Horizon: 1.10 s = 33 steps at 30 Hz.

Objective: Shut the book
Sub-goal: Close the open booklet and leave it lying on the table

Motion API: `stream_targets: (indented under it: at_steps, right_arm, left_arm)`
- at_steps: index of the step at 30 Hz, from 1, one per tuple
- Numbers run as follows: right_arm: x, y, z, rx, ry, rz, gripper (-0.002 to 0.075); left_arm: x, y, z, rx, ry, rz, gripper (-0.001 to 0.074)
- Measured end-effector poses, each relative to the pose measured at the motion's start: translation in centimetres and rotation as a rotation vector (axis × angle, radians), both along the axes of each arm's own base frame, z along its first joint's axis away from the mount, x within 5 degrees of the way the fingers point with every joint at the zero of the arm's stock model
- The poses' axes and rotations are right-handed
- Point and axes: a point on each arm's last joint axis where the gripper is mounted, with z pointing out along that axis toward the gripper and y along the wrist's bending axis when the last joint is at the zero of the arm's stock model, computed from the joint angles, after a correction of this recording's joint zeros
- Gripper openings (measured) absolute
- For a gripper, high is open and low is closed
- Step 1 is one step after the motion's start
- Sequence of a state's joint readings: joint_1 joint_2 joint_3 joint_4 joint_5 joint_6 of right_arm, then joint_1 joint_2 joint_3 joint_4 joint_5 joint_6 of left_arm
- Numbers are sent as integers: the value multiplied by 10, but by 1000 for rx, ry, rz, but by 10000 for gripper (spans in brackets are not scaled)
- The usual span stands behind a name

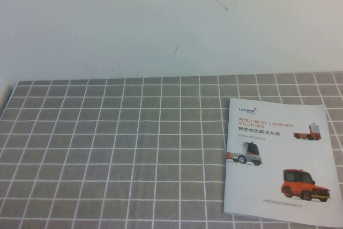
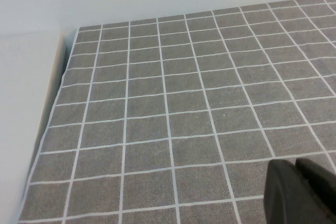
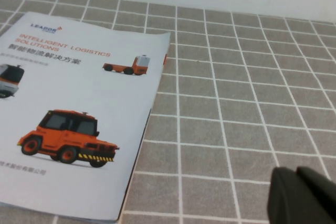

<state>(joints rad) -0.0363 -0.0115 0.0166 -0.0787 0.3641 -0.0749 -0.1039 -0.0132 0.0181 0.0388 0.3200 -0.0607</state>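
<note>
While the book (image 1: 278, 162) lies shut and flat, cover up, at the near right of the grey gridded mat (image 1: 107, 143), neither gripper touches it. The right gripper (image 3: 302, 195) hangs clenched over bare mat beside the book; the left gripper (image 2: 302, 184), also clenched, hangs over bare squares towards the mat's left border

- grey table mat with white grid lines (image 1: 134, 148): looks like matt cloth, a bit grainy, zero shine
- thin pale-blue paper booklet (image 1: 278, 159) at the mat's near right corner: smooth coated cover with a soft sheen
- left gripper (image 2: 296, 163) over the mat's left side: dark, dull, plastic-looking fingers pressed together
- right gripper (image 3: 296, 170) over bare mat off the booklet's right edge: same dark matt finish, fingers together
- white wall (image 1: 161, 20) past the far edge: flat matt paint, a few scuffs
</note>
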Motion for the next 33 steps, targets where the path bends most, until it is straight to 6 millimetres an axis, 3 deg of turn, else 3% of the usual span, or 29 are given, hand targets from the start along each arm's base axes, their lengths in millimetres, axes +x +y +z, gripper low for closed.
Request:
stream_targets:
  at_steps: [33]
  right_arm:
    - [0, 0, 0, 0, -10, -5, -2]
  left_arm:
    - [0, 1, 0, -2, 5, 10, -4]
